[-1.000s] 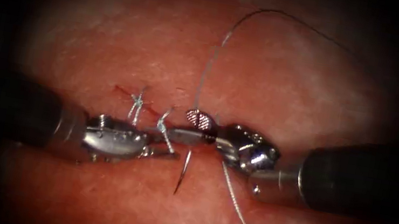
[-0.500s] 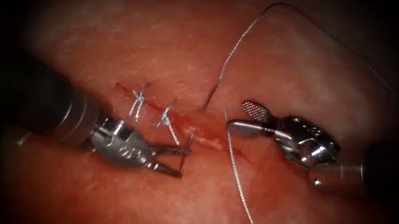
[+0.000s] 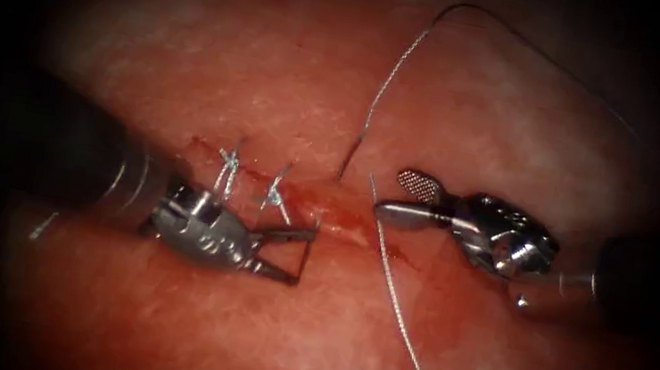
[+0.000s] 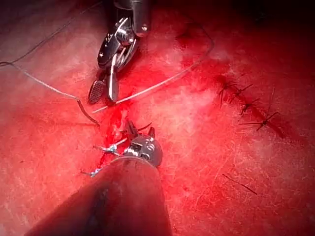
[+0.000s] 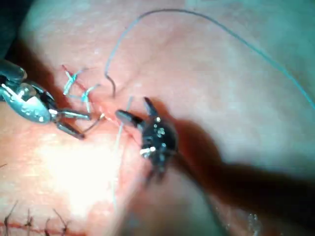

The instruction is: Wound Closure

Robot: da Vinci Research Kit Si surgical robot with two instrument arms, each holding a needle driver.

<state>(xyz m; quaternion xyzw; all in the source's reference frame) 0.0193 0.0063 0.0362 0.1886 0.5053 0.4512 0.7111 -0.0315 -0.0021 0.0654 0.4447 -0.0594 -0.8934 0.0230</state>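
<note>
The curved needle (image 3: 306, 255) sits in the tissue (image 3: 294, 79) across the cut (image 3: 343, 214). Its dark rear end (image 3: 347, 161) stands out just beyond the cut with the thread (image 3: 384, 86) on it, and its pointed end shows on the near side. My left tool (image 3: 304, 258) comes in from the left with its jaws wide open, one on each side of the pointed end, gripping nothing. The needle's curve (image 5: 93, 124) runs from the cut to that tool's nearer jaw. Right of the cut, my right tool (image 3: 391, 192) is open and empty.
Two knotted stitches (image 3: 230, 163) (image 3: 274, 193) close the cut's left part. Red fluid (image 3: 358, 228) lies along the open part. The thread arcs far up and to the right; a second strand (image 3: 405, 325) runs down to the near right. An older stitched row (image 4: 246, 103) lies apart.
A second ago the right tool was at the needle over the cut; it has let go and drawn back to the right. The left tool's jaws have opened around the pointed end.
</note>
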